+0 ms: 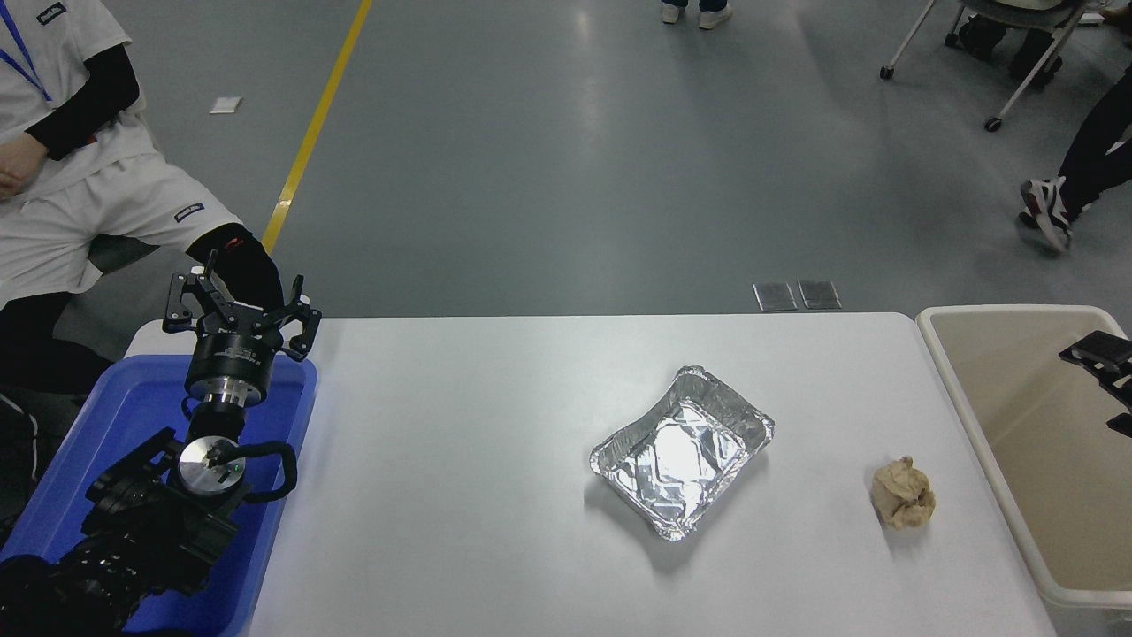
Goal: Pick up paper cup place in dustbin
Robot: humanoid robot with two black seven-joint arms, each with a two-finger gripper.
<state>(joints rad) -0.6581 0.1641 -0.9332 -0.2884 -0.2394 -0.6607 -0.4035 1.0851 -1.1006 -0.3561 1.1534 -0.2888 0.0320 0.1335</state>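
Observation:
The paper cup is not in view anywhere on the table. The beige dustbin [959,389] stands at the table's right end, and what I can see of its inside is bare. My right gripper [1104,364] shows only as a black part at the right edge, above the dustbin's opening. My left gripper [239,305] is parked at the lower left over a blue bin, open and empty.
A silver foil tray [681,449] lies right of the table's middle. A crumpled tan paper ball [903,493] lies between it and the dustbin. The blue bin [106,425] is at the left end. A person [80,159] sits at the far left.

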